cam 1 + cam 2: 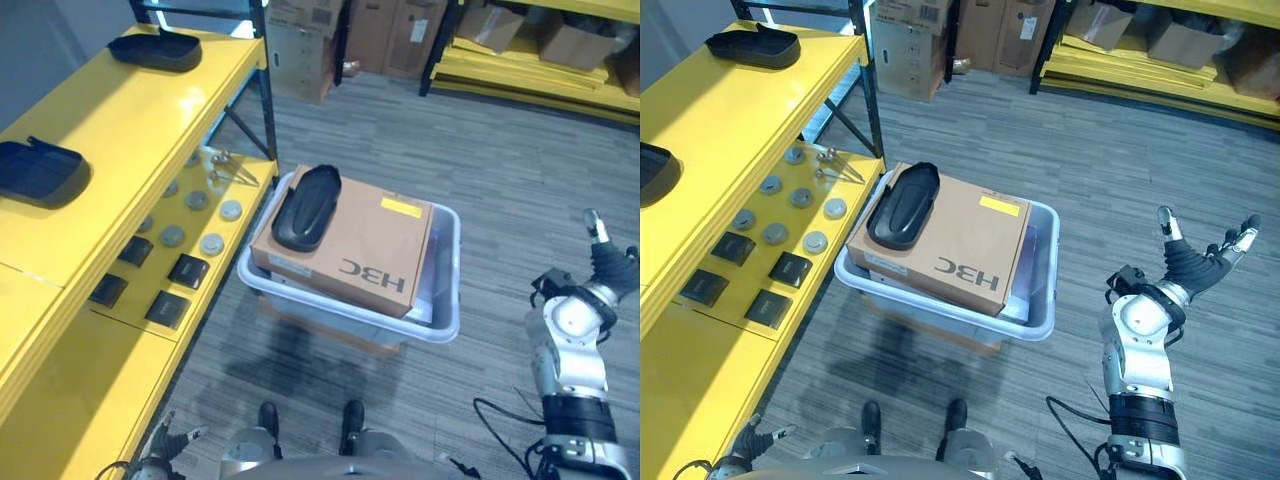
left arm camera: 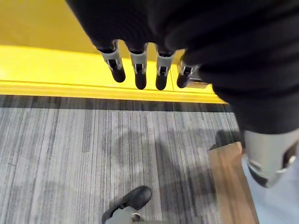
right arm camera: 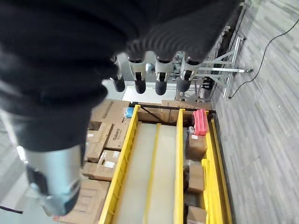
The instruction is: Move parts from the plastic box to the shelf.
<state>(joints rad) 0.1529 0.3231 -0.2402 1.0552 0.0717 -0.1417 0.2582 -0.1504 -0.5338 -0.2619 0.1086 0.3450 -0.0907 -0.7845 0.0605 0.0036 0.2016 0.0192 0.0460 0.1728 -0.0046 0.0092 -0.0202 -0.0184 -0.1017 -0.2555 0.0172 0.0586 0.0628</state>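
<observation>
1. Currently: plastic box (image 1: 446,322) on another cardboard box on the grey floor (image 1: 420,160), just beside the yellow shelf's (image 1: 130,130) front edge.
2. Cardboard box (image 1: 370,250) lying in the plastic box, tilted, one corner over the rim.
3. Black part (image 1: 305,205) resting on the cardboard box's top, at the corner nearest the shelf.
4. Two more black parts on the upper shelf board: one at the far end (image 1: 157,47), one near the view's left edge (image 1: 40,172).
5. Lower shelf board: round grey discs (image 1: 211,244) and flat black squares (image 1: 187,269).
6. Right hand (image 1: 1196,262) raised, well apart from the plastic box, fingers spread, holding nothing.
7. Left hand (image 2: 140,70) low beside the shelf's near end, fingers straight (image 2: 140,77), empty.
</observation>
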